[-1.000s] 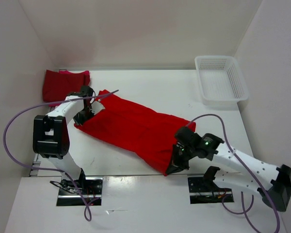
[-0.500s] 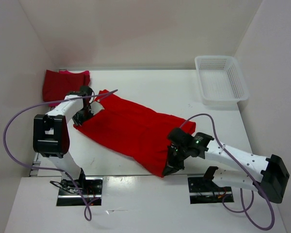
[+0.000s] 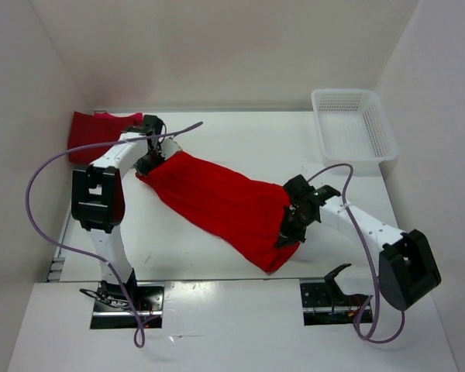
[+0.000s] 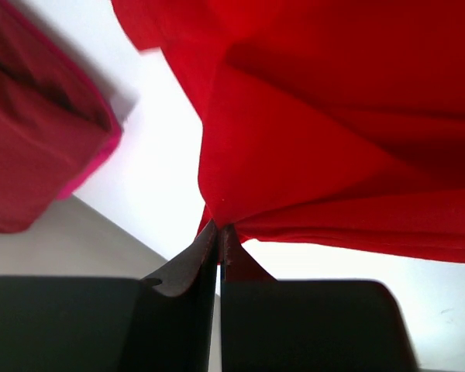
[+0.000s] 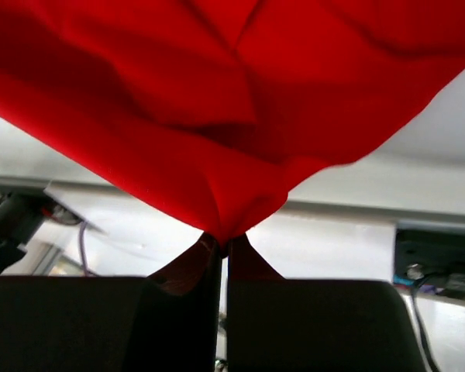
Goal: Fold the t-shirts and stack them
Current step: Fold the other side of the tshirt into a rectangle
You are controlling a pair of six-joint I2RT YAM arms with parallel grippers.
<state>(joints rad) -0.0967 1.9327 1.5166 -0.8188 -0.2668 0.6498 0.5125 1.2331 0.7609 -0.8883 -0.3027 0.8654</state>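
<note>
Left pincer (image 3: 149, 160): clamped on bright red t-shirt (image 3: 217, 203) corner, now carried toward the back.
Right pincer (image 3: 288, 232): clamped on hem, swung toward the back.
Meaning: fold likely beginning.

My left arm (image 3: 118, 155) and my right arm (image 3: 364, 226) are white tubes with big black blocks at the joints. A thin purple cable (image 3: 29, 194) loops from the left one, and a second purple cable (image 3: 370, 271) from the right. My left gripper (image 4: 219, 229) and right gripper (image 5: 223, 245) have dark, flat fingers (image 4: 187, 271) with thin tips. My bases (image 3: 128, 298) are on black plates at the table's near edge.
</note>
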